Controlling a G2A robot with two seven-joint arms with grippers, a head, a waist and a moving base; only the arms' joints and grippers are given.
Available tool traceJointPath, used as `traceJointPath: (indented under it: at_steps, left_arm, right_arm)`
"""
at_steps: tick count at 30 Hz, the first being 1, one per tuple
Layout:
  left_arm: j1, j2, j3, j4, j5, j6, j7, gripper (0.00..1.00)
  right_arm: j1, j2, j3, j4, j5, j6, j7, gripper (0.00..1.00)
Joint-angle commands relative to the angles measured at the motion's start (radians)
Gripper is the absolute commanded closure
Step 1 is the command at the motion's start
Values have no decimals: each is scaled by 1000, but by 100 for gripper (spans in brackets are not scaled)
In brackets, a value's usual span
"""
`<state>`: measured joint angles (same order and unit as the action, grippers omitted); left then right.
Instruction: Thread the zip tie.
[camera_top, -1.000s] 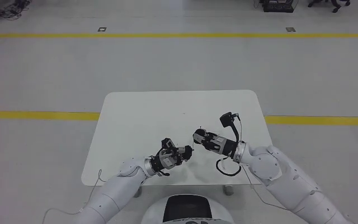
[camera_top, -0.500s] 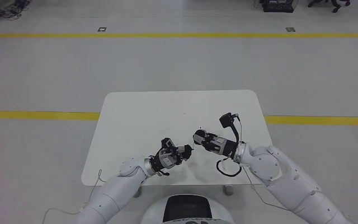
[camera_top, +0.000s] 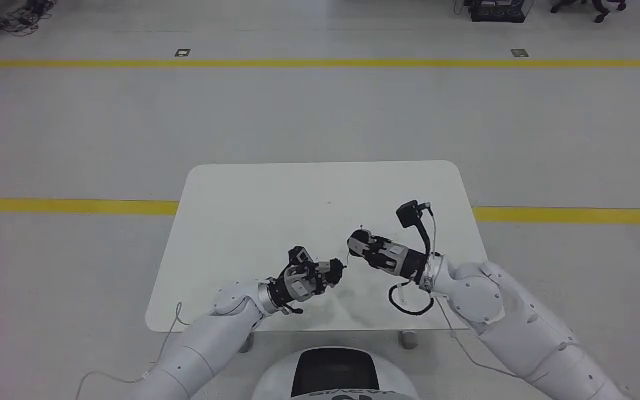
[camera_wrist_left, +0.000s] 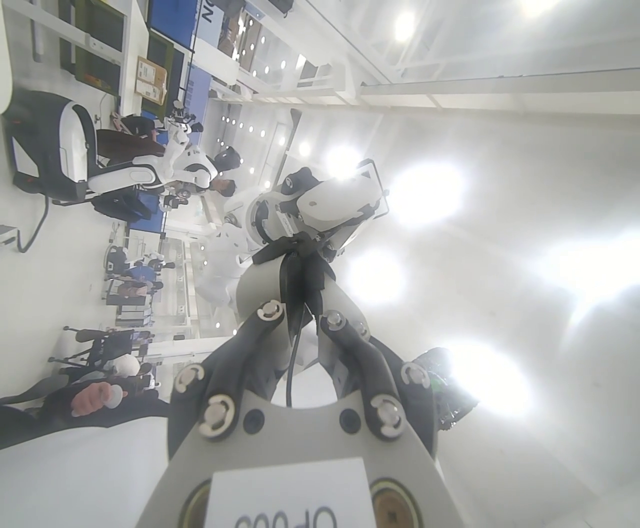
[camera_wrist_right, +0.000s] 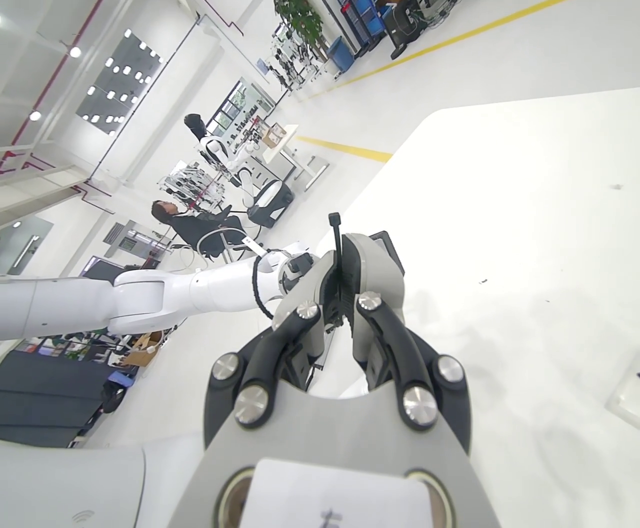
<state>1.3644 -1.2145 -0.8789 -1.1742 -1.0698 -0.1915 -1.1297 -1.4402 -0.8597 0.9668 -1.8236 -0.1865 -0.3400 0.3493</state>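
Hardly anything has shifted; the right gripper (camera_top: 354, 242) has only edged slightly outward. Its jaws are pinched on the black zip tie (camera_wrist_right: 335, 222), whose head pokes past the fingertips. The left gripper (camera_wrist_left: 300, 295) is clamped on the strap's other end. Both are above the white table (camera_top: 280, 200).

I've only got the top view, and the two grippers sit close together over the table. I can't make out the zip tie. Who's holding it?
Observer: The right gripper is shut on the zip tie, and its head sticks out past the fingertips.
Operator: And the left one?
Observer: The left gripper is shut on the tie's black strap, pinched between its fingers.
Operator: Threaded yet?
Observer: In the right wrist view, nothing shows passing through the head.
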Motion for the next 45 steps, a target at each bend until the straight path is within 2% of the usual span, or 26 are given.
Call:
traceJointPath:
  at_steps: [1, 45]
  left_arm:
    - [0, 0, 1, 0, 1, 1, 0, 100]
    - [-2, -2, 1, 3, -9, 5, -4, 100]
  right_arm:
    - [-2, 1, 1, -2, 0, 0, -1, 100]
    - [20, 5, -26, 9, 7, 0, 10, 100]
